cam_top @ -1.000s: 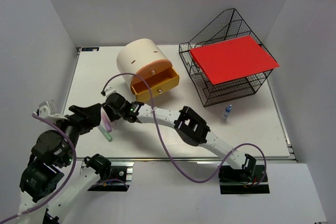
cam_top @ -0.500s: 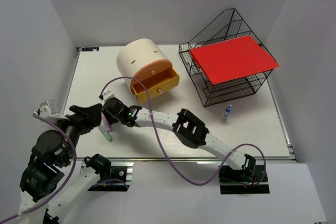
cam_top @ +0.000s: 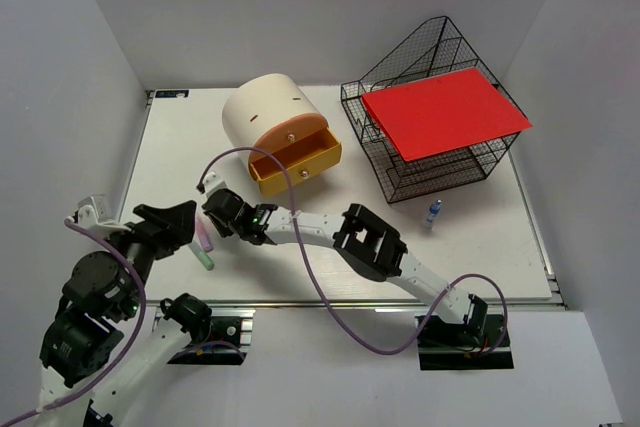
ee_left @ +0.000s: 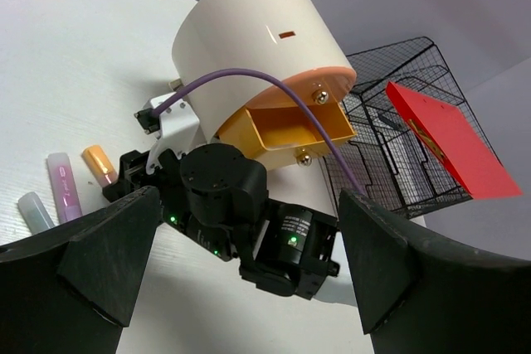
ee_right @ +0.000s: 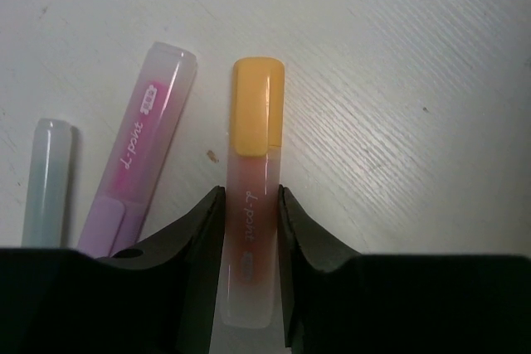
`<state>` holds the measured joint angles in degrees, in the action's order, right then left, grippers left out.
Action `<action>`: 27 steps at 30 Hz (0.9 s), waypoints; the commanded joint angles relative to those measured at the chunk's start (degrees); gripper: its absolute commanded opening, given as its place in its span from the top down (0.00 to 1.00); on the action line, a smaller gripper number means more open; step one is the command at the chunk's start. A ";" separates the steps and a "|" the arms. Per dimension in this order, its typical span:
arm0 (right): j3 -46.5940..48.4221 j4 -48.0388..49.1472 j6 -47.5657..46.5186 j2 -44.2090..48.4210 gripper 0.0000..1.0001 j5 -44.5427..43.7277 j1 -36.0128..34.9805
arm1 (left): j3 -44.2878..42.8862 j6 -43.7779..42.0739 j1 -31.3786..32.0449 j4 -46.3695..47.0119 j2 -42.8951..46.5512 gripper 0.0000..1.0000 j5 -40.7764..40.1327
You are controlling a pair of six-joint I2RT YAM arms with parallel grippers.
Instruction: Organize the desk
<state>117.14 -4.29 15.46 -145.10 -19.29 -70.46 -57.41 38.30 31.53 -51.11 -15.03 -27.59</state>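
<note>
Orange highlighter [ee_right: 251, 180] along right jaws, cap outward

In the right wrist view, the pink highlighter [ee_right: 137, 163] lying on the desk [ee_right: 398, 55] carries the word "L-point" in white slanted script running lengthwise along its translucent barrel. Just above that word sits a small pink label whose print is too small to read. The orange highlighter [ee_right: 253, 122] just beside it bears the same "L-point" script in white along its barrel, below the orange cap, with a small red label nearer its tail end that is likewise too blurred to make out.
</note>
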 commanded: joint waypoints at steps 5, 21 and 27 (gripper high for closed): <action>-8.24 -9.24 -8.33 4.02 0.81 3.55 0.76 | 1.33 1.68 0.20 -1.36 0.35 0.02 2.10; -14.31 -19.26 -25.13 27.22 1.00 47.93 6.29 | -0.25 1.42 0.20 0.40 -0.88 0.02 3.78; -11.60 -24.61 -30.04 33.12 1.00 52.16 8.05 | -1.13 0.63 0.20 1.28 -1.50 0.02 4.83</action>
<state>103.02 -24.77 -10.28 -115.09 27.46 -63.07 -56.86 39.57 31.62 -51.29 -14.92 -24.10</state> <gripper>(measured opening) 0.338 0.979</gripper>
